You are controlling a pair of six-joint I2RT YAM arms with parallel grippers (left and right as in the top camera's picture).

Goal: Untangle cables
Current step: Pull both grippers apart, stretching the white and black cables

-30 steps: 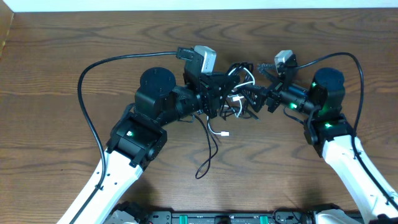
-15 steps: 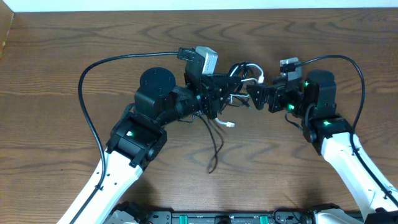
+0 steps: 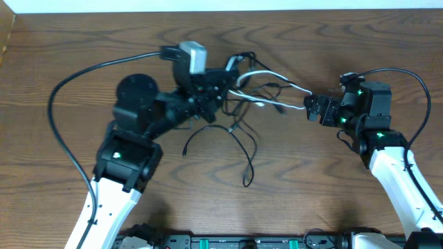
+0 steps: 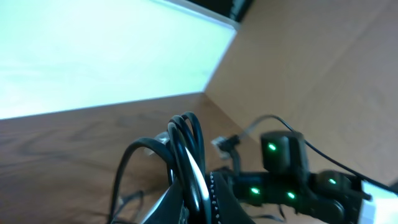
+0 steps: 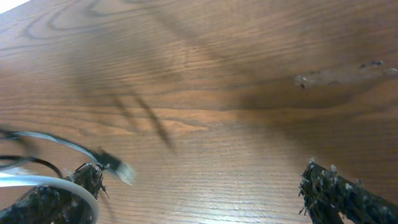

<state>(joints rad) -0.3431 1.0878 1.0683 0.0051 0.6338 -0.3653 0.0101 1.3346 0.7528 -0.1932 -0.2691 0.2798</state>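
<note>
Closest to the base, can see one loose black strand [image 3: 249, 153] already hanging free in the air. Looks partway done at best (plenty of knot left). Further back, got the rest of the cables [image 3: 273, 104] bunched in the tightly clamped left gripper [image 3: 223, 88] and stretched over to the right gripper [image 3: 309, 111], jaws spread wide, just touching it.

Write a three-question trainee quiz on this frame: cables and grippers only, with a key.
1. True or false: the right gripper is clamped shut.
2. The cable stretched across to the right gripper is: A white, B red, C yellow.
3. Which arm's gripper is shut on the black cables?
Key: 1 false, its jaws stand wide open. 2 A. 3 the left gripper.
</note>
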